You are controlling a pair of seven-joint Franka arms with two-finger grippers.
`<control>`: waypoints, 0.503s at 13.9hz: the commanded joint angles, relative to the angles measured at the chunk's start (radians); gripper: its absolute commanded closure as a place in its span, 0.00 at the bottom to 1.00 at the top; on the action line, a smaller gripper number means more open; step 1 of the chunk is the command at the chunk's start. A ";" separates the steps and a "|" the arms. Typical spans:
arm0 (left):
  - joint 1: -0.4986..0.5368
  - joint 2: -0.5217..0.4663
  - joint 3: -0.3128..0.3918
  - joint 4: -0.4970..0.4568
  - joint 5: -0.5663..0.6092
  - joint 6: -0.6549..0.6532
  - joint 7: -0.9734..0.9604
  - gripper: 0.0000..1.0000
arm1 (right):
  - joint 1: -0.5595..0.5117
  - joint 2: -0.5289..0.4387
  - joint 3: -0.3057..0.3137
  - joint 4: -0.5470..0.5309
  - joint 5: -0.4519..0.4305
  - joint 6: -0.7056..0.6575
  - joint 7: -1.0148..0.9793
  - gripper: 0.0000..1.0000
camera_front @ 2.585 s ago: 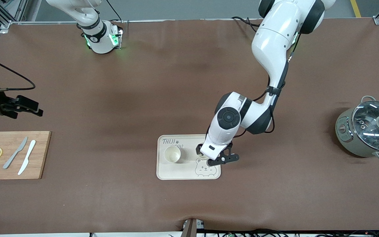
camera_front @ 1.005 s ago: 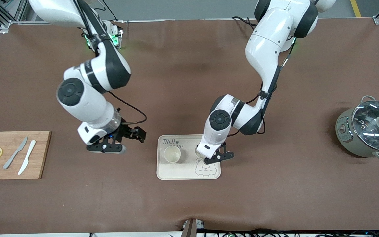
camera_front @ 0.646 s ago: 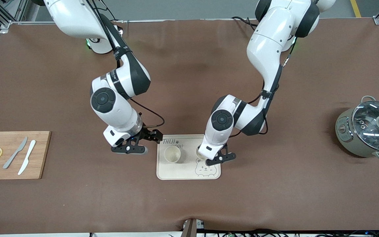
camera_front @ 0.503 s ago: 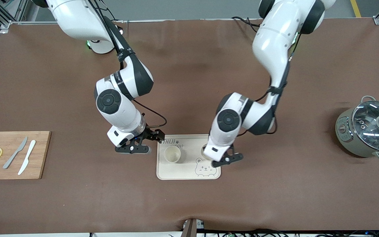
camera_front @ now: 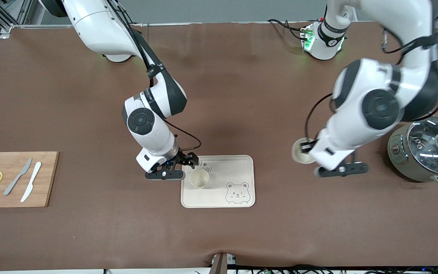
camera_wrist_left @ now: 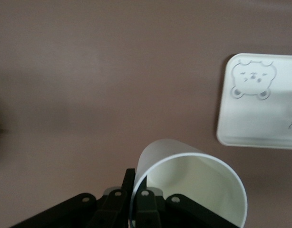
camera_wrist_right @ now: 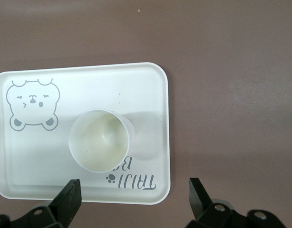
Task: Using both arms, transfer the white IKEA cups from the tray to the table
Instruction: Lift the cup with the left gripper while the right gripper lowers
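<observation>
One white IKEA cup point(camera_front: 199, 178) point(camera_wrist_right: 101, 140) stands upright on the cream bear-printed tray point(camera_front: 234, 167) point(camera_wrist_right: 150, 95), at the tray's end toward the right arm. My right gripper point(camera_front: 183, 166) point(camera_wrist_right: 134, 194) hangs open above that end's rim, beside the cup, with nothing between its fingers. My left gripper point(camera_front: 305, 149) point(camera_wrist_left: 135, 183) is shut on the wall of the second white cup point(camera_front: 301, 155) point(camera_wrist_left: 189, 185). It holds that cup up over the bare table between the tray point(camera_wrist_left: 250, 118) and the pot.
A grey pot with a glass lid point(camera_front: 428, 152) stands at the left arm's end of the table, close to the left arm. A wooden cutting board point(camera_front: 13, 179) with two knives and lemon slices lies at the right arm's end.
The left arm has lifted its cup off the tray and carried it toward the pot. The right arm has swung in from the cutting board's end to the tray's edge.
</observation>
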 commanded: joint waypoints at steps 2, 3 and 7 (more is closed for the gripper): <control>0.137 -0.289 -0.014 -0.401 0.028 0.143 0.272 1.00 | 0.011 0.080 -0.012 0.099 -0.081 -0.006 0.009 0.00; 0.180 -0.337 -0.014 -0.479 0.030 0.183 0.358 1.00 | 0.010 0.092 -0.011 0.113 -0.095 -0.004 0.012 0.00; 0.317 -0.365 -0.014 -0.641 0.032 0.333 0.605 1.00 | 0.010 0.137 -0.011 0.121 -0.096 0.083 0.007 0.00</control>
